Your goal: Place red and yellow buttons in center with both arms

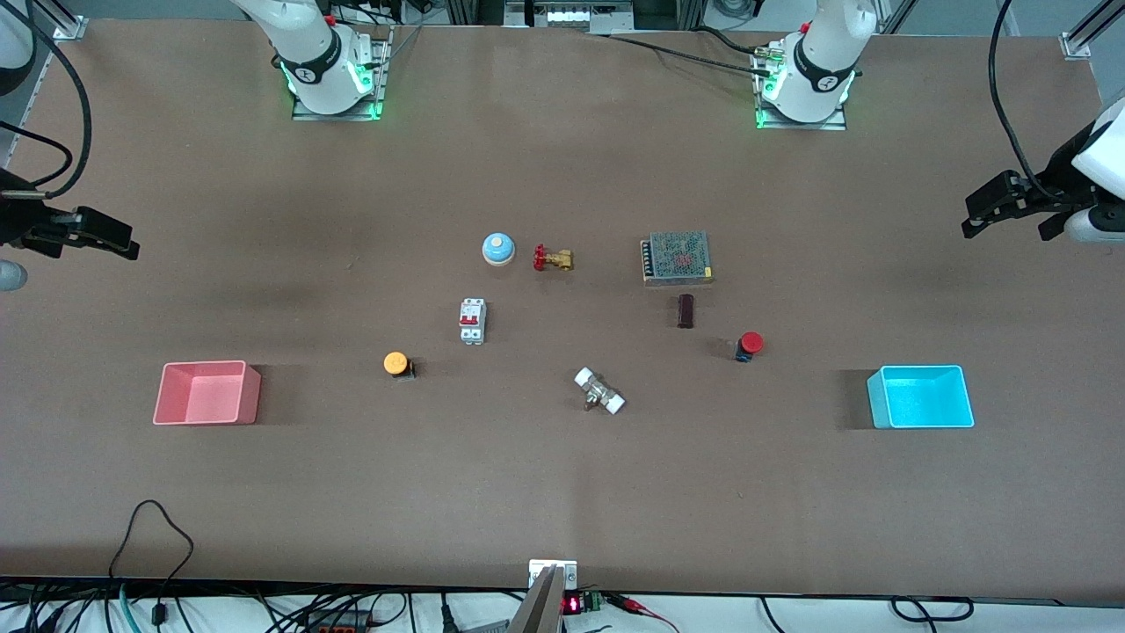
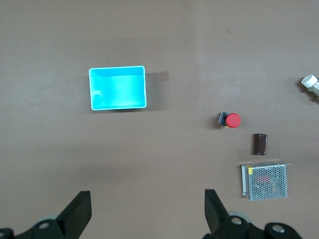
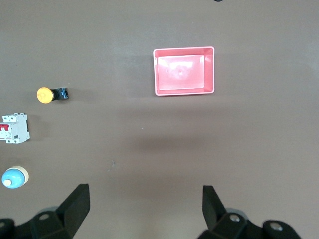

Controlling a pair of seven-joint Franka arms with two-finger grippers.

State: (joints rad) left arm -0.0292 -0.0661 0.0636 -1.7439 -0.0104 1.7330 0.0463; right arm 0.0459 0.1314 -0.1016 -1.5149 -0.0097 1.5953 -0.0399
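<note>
Front view, red-capped button (image 1: 750, 344) and orange-yellow button (image 1: 397, 364) lying sideways, both hands spread

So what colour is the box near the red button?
Cyan box, clearest in the left wrist view.

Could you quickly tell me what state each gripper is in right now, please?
Left gripper: open, holding nothing, up over the table's left-arm end near the cyan tray.
Right gripper: open, holding nothing, up over the right-arm end near the pink tray.

Even, bright overhead light; soft short shadows beside pink tray (image 1: 207, 393) and cyan tray (image 1: 920, 396); faint sheen on tabletop (image 1: 562, 492); all views sharp.
</note>
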